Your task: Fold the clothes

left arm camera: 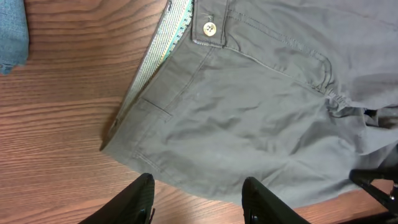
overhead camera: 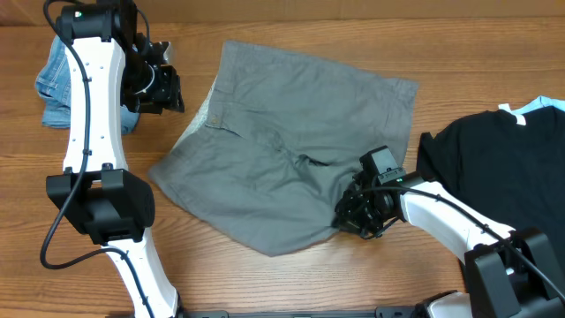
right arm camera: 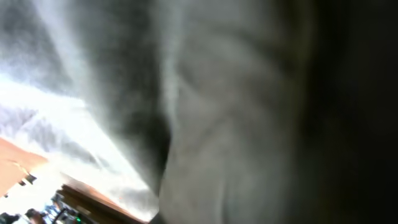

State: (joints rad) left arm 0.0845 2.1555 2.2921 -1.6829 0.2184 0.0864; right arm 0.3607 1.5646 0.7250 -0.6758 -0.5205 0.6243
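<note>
The left tool [left arm camera: 198, 186] hangs with fingers parted, while the right tool [overhead camera: 357, 216] is clamped on the shorts [overhead camera: 282, 150].

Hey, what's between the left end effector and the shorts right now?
Only bare wooden table, seen in the overhead view: the left end effector sits apart from the shorts at their waistband edge.

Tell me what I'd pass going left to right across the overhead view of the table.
light-blue denim garment → left gripper → grey-olive shorts → black T-shirt. The right gripper sits over the shorts' lower right edge, so it is left out of the order.
</note>
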